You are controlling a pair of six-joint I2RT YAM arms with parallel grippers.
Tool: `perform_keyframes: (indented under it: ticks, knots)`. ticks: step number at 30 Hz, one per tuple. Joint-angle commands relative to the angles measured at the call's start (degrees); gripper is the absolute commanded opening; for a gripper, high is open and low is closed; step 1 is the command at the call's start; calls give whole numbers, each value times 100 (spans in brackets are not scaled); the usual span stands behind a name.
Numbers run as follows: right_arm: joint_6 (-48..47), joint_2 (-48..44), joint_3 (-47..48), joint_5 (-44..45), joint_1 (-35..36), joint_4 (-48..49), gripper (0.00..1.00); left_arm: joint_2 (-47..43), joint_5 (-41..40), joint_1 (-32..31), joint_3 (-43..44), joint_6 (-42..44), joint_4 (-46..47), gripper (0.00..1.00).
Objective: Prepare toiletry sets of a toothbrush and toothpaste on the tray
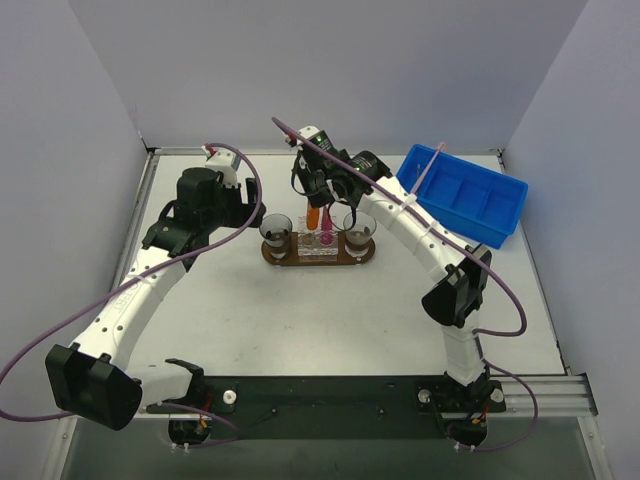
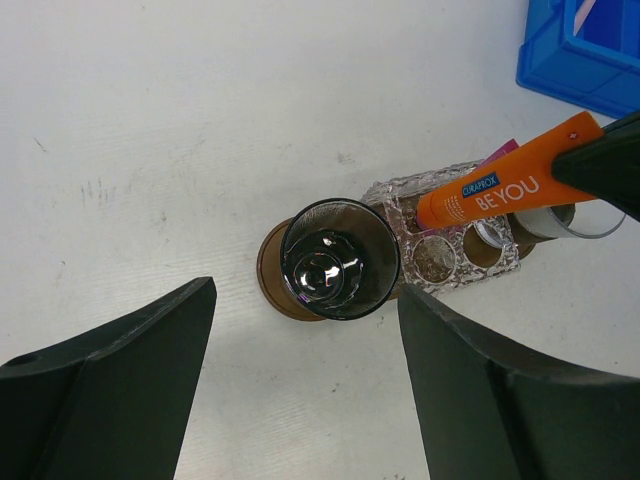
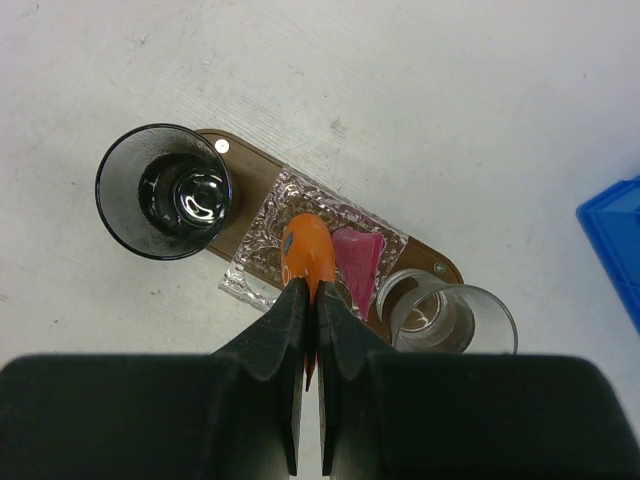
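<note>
Now the right gripper (image 3: pixel 308 292) is over the middle of the tray (image 3: pixel 250 168). Its two fingers are squeezed tight on the flat end of the orange tube (image 3: pixel 306 248). The tube points down at the clear holder (image 3: pixel 262 238), and its small end is at the holder's top. I cannot tell if it is inside a hole. The tube leans a bit.

The magenta tube (image 3: pixel 357 258) is in the holder too, just to the right of the orange one. The two tubes are very close.

The tray is a dark brown board in the middle of the table (image 1: pixel 300 320). The holder sits in the middle of it. A dark glass (image 3: pixel 165 190) stands on the left end of the tray. A clear glass (image 3: pixel 448 318) stands on the right end. Both glasses stand up straight.

The left gripper (image 2: pixel 305 300) is to the left of the tray, above the table. Its fingers are spread wide and hold nothing. The dark glass is just past them.

The toothbrush (image 1: pixel 430 165) is not on the tray. It is a thin pink stick that leans in the blue bin (image 1: pixel 470 200), far off to the right. One end sticks up over the bin's far edge.
</note>
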Motion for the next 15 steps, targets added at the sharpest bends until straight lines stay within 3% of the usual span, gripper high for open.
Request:
perform_keyframes:
  ticks: [1,15]
  knots:
    - [-164,-8,216,109,22,203,0,-8,-77,32,188,82,74,84]
    - [-226,62,49,-31,22,352,0,1,-86,24,197,126,65,84]
